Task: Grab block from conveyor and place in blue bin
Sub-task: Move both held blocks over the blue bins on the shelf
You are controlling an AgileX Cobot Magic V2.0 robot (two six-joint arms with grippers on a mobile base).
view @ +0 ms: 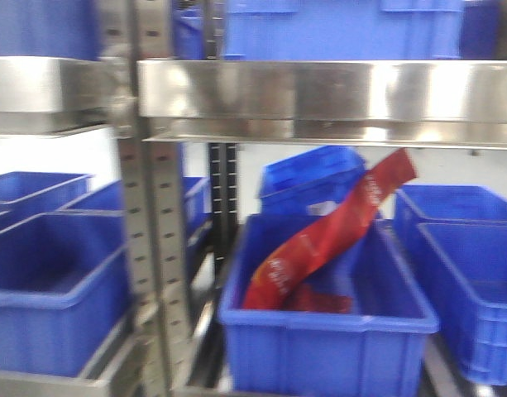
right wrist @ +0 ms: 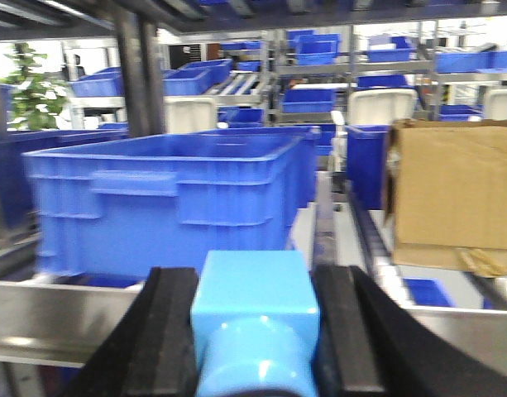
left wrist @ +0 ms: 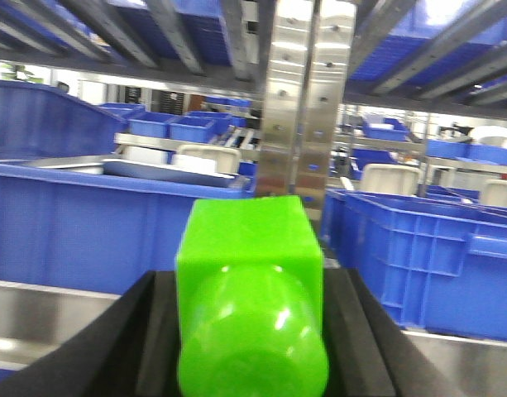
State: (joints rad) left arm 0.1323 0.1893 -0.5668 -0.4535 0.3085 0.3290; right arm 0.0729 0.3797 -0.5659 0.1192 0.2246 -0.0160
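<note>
Lower-centre blue bin [view: 327, 339] holds a red strip [view: 327, 236] (sticking up past its back rim). Both grippers' fingertips sit frame-bottom: left gripper [left wrist: 253, 331] with green fingertips [left wrist: 251, 240], right gripper [right wrist: 255, 331] with light-blue fingertips [right wrist: 255, 285].

Blue bins [view: 319, 351] on steel shelving [view: 319, 91]

Two grippers (green fingertips [left wrist: 251, 273], blue fingertips [right wrist: 255, 289]), one cardboard box [right wrist: 451, 194], seemingly dozens of bins [right wrist: 166, 207].
</note>
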